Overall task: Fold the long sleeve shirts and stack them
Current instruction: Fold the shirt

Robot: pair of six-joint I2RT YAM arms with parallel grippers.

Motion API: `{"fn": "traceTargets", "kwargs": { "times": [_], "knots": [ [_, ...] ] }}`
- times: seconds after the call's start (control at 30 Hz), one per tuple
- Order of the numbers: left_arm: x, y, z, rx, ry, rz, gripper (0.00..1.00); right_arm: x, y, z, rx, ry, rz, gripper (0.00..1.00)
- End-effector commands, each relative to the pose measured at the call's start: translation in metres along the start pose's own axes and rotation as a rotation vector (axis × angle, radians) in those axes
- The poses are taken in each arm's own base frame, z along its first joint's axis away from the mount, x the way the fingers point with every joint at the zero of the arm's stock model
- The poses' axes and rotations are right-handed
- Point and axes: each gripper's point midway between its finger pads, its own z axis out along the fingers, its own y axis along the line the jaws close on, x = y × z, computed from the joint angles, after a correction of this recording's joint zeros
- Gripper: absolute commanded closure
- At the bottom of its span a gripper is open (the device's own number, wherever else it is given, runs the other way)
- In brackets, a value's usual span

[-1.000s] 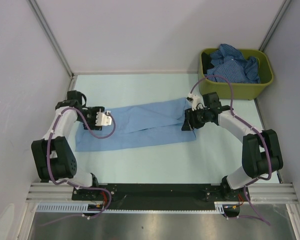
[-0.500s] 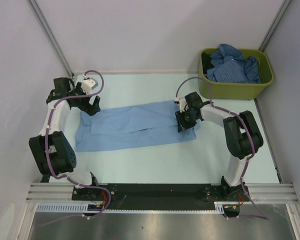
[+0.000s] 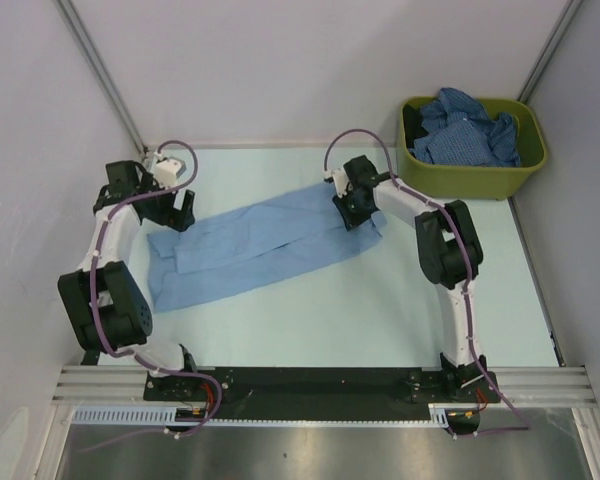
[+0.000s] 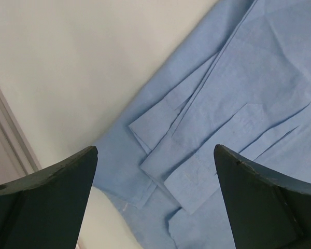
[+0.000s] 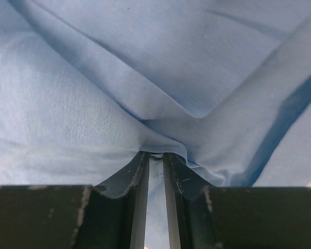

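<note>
Pale mint table across middle of top view. Centre of frame: light blue shirt lying flat, slanting from lower left to upper right, sleeve cuffs layered at left end. Left gripper above left end, fingers spread wide, holding nothing. Right gripper at right end, jaws pinching raised fold of cloth. Upper right, farthest: olive-green bin holding darker blue shirts. Advice: pinch firmly, drag low and slow so layers stay aligned; left gripper should secure cuff end before fold.
</note>
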Motion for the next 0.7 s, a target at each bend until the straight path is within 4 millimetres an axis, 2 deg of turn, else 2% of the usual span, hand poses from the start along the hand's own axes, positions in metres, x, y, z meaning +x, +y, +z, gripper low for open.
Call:
{"fn": "traceTargets", "kwargs": {
  "times": [0.0, 0.03, 0.07, 0.1, 0.17, 0.2, 0.23, 0.27, 0.37, 0.4, 0.43, 0.47, 0.5, 0.53, 0.57, 0.6, 0.63, 0.67],
  "knots": [
    [0.021, 0.010, 0.007, -0.031, 0.066, 0.006, 0.01, -0.030, -0.062, 0.045, 0.201, -0.032, -0.127, 0.78],
    [0.024, 0.011, 0.009, -0.023, 0.075, 0.020, 0.01, -0.040, -0.069, 0.047, 0.217, -0.050, -0.140, 0.78],
    [0.026, 0.011, 0.011, -0.020, 0.084, 0.022, 0.01, -0.039, -0.080, 0.062, 0.232, -0.044, -0.151, 0.78],
    [0.031, 0.012, 0.012, -0.023, 0.099, 0.017, 0.01, -0.072, -0.093, 0.054, 0.277, -0.114, -0.186, 0.78],
    [0.040, 0.014, 0.019, -0.014, 0.134, 0.026, 0.00, -0.087, -0.112, 0.069, 0.320, -0.149, -0.205, 0.77],
    [0.046, 0.013, 0.021, -0.004, 0.159, 0.025, 0.01, -0.097, -0.119, 0.070, 0.333, -0.172, -0.206, 0.76],
    [0.053, 0.016, 0.024, -0.013, 0.191, 0.027, 0.02, -0.135, -0.125, 0.051, 0.361, -0.265, -0.198, 0.75],
    [0.058, 0.018, 0.027, -0.008, 0.215, 0.023, 0.05, -0.143, -0.126, 0.045, 0.360, -0.283, -0.186, 0.74],
    [0.070, 0.006, 0.024, 0.071, 0.274, 0.036, 0.14, -0.176, -0.111, 0.009, 0.310, -0.396, -0.150, 0.70],
    [0.071, 0.000, 0.023, 0.096, 0.276, 0.050, 0.19, -0.194, -0.093, -0.025, 0.250, -0.468, -0.168, 0.69],
    [0.071, -0.007, 0.022, 0.118, 0.279, 0.079, 0.21, -0.182, -0.080, -0.027, 0.201, -0.451, -0.162, 0.67],
    [0.077, -0.019, 0.019, 0.143, 0.296, 0.088, 0.23, -0.184, -0.065, -0.037, 0.142, -0.486, -0.142, 0.63],
    [0.069, -0.032, 0.014, 0.158, 0.280, 0.133, 0.23, -0.197, -0.050, -0.078, 0.116, -0.548, -0.152, 0.61],
    [0.067, -0.040, 0.011, 0.161, 0.276, 0.171, 0.23, -0.194, -0.040, -0.088, 0.079, -0.554, -0.147, 0.60],
    [0.077, -0.056, 0.009, 0.187, 0.294, 0.191, 0.23, -0.176, -0.024, -0.084, 0.012, -0.517, -0.118, 0.58],
    [0.064, -0.073, 0.001, 0.188, 0.258, 0.259, 0.22, -0.174, -0.015, -0.096, -0.016, -0.523, -0.111, 0.56],
    [0.066, -0.084, -0.002, 0.193, 0.260, 0.291, 0.22, -0.172, -0.006, -0.118, -0.036, -0.544, -0.100, 0.54],
    [0.080, -0.096, -0.004, 0.200, 0.293, 0.316, 0.22, -0.159, 0.004, -0.117, -0.081, -0.520, -0.080, 0.52]
  ]
}}
